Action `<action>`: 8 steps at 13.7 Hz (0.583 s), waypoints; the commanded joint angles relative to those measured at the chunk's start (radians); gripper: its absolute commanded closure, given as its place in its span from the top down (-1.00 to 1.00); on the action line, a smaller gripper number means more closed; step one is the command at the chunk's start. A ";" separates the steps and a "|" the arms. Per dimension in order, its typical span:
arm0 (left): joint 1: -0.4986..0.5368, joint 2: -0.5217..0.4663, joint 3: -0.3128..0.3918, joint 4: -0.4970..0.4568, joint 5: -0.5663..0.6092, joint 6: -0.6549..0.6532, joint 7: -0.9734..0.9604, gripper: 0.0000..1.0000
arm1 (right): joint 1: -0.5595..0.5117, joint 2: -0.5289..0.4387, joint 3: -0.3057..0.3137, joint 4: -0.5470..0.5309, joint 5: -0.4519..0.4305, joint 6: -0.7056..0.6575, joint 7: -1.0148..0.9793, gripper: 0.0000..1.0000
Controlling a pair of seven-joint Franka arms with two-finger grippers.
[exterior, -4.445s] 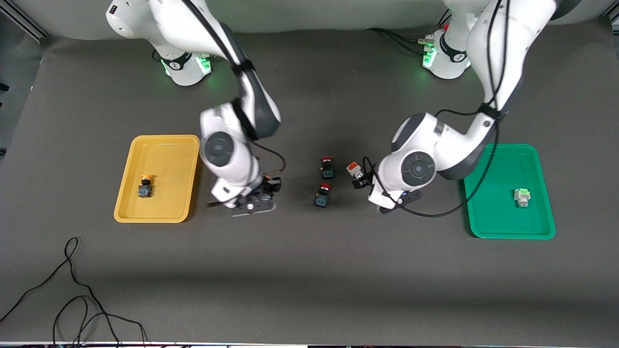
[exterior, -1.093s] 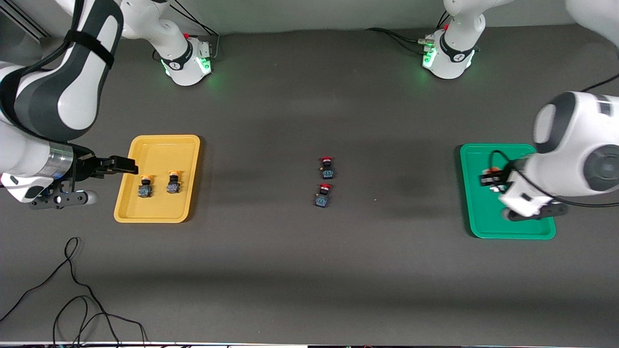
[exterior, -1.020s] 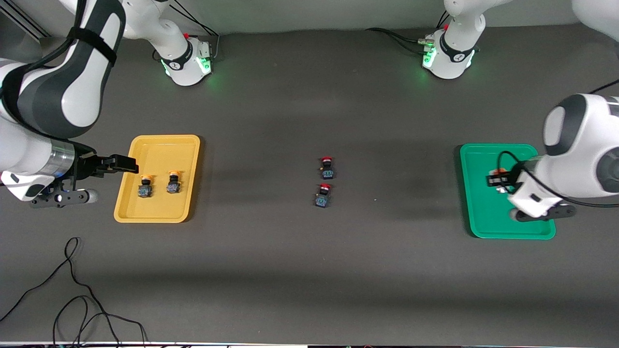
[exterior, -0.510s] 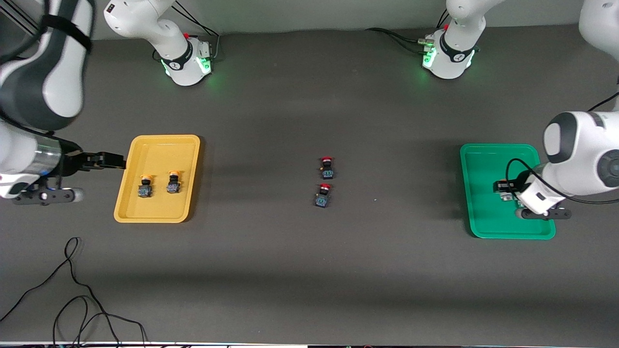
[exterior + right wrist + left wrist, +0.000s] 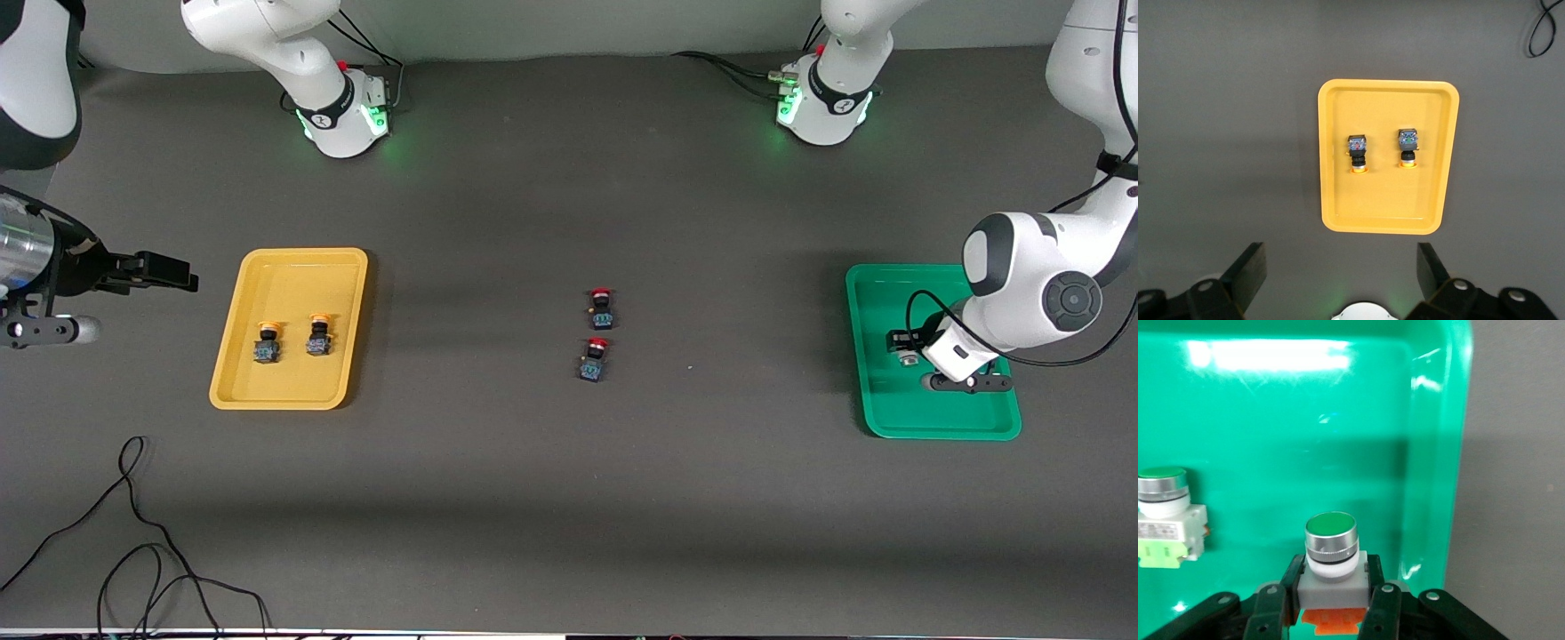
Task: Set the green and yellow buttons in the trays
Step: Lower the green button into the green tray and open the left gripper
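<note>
Dark grey table carries both trays well apart: yellow tray toward the right arm's end, green tray toward the left arm's end. Largest movers: the right arm is pulled off past the yellow tray, its right gripper up over bare table beside that tray, jaws spread wide and holding nothing; it looks parked, since its tray seems to have its share. Two yellow buttons lie side by side in the middle of the yellow tray, apart from each other and from the rim, caps pointing away from the front camera. The left arm reaches down into the green tray; the left gripper has its jaws pinching a green button by the grey body, cap pointing level toward the front camera, low over the tray floor near the rim. Whether the button already touches the floor cannot be told from the wrist view. A second green button lies in the same tray, well apart from the held one, so the drop spot is presumably chosen to avoid knocking it. Two red buttons remain mid-table, one nearer the front camera than the other; not part of the sort. Judgement: last placement, release pending.
</note>
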 commanded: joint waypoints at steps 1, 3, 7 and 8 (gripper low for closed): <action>0.009 0.023 0.011 -0.015 0.032 0.050 0.012 -1.00 | -0.182 -0.103 0.181 -0.129 -0.040 0.069 0.030 1.00; 0.008 0.044 0.028 -0.017 0.032 0.077 0.012 -1.00 | -0.291 -0.126 0.273 -0.141 -0.041 0.074 0.030 1.00; 0.009 0.038 0.030 -0.015 0.032 0.073 0.014 1.00 | -0.325 -0.166 0.300 -0.189 -0.080 0.120 0.031 1.00; 0.008 0.029 0.030 -0.012 0.034 0.065 0.012 1.00 | -0.324 -0.166 0.294 -0.186 -0.080 0.121 0.030 1.00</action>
